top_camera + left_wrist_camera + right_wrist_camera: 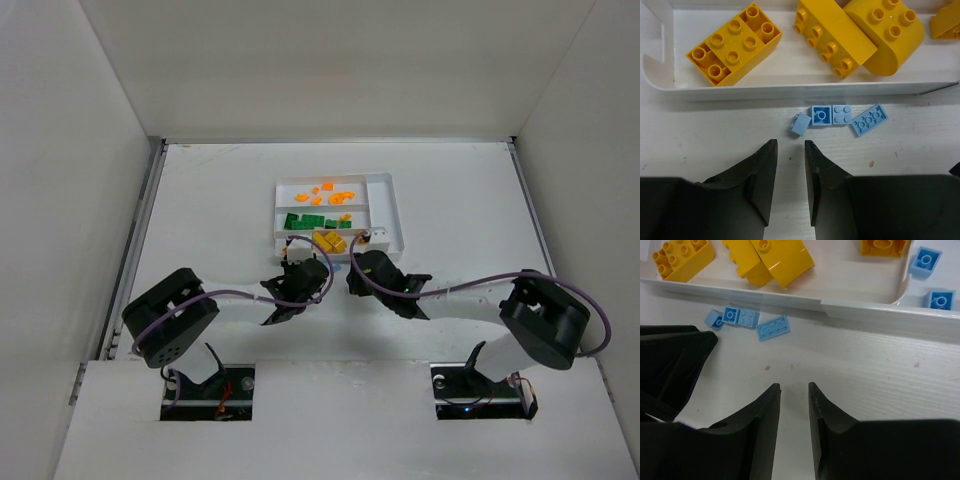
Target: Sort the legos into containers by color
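White table, white walls. Tray cut off in both wrist views, far sections unseen there. Light blue legos just outside tray's near wall, just ahead of left gripper, fingers slightly apart, empty. Right gripper near same wall, fingers slightly apart, empty.

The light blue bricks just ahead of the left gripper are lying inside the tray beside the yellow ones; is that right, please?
Not quite: the light blue bricks ahead of the left gripper lie on the table, outside the tray, just short of its wall; the yellow ones are inside. The left wrist view shows this.
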Robot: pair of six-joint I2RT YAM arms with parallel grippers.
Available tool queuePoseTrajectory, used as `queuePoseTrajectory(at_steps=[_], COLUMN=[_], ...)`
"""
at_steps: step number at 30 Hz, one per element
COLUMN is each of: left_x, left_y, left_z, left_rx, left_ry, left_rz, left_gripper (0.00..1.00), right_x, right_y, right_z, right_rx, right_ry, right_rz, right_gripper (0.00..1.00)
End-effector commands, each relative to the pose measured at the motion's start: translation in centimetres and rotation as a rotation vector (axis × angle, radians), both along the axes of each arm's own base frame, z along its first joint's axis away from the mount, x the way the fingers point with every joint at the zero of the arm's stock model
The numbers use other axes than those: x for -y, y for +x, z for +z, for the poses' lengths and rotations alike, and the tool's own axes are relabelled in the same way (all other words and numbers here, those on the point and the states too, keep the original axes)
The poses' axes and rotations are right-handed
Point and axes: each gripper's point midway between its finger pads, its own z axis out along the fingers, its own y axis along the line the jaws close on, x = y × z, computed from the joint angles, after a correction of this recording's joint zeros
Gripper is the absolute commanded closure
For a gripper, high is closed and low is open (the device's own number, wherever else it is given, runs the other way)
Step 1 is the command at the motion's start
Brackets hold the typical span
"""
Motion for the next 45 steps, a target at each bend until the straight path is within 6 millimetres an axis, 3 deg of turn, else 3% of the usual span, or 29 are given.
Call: queuePoseTrajectory(at_steps=[1, 6, 14, 23, 32, 39, 45], left_x=[0.8, 0.4, 0.9, 0.4, -0.4, -2.7, -5.5], left_y=[1.1, 1.9, 2.3, 2.5, 2.4, 0.6, -1.1], left_z=[1.0, 0.5, -0.3, -0.4, 0.0, 1.1, 3.5], left_rx=[0.034, 0.026, 0.010, 0.014, 0.026, 0.046, 0.073], left_ry=[-0.043, -0.018, 0.019, 0.050, 0.047, -0.004, -0.118], left_rz=[0.001, 0.008, -0.017, -0.015, -0.006, 0.030, 0.087], left_gripper=[0.75, 0.75, 0.76, 0.76, 0.91, 0.92, 0.92], right_x=[-2.7, -4.0, -4.2, -4.6, -4.2, -4.5, -5.1], right_y=[0.9, 1.0, 2.2, 3.7, 4.3, 4.6, 5.0], right_z=[2.1, 1.1, -0.4, -0.9, -1.6, -1.7, -2.0], right_rx=[0.040, 0.037, 0.040, 0.066, 0.058, 0.061, 0.061], right_ry=[0.073, 0.075, 0.027, -0.050, -0.058, -0.061, -0.079], right_rz=[0.008, 0.027, 0.024, 0.056, 0.039, 0.042, 0.051], right_gripper=[0.65, 0.65, 0.47, 0.42, 0.42, 0.42, 0.42])
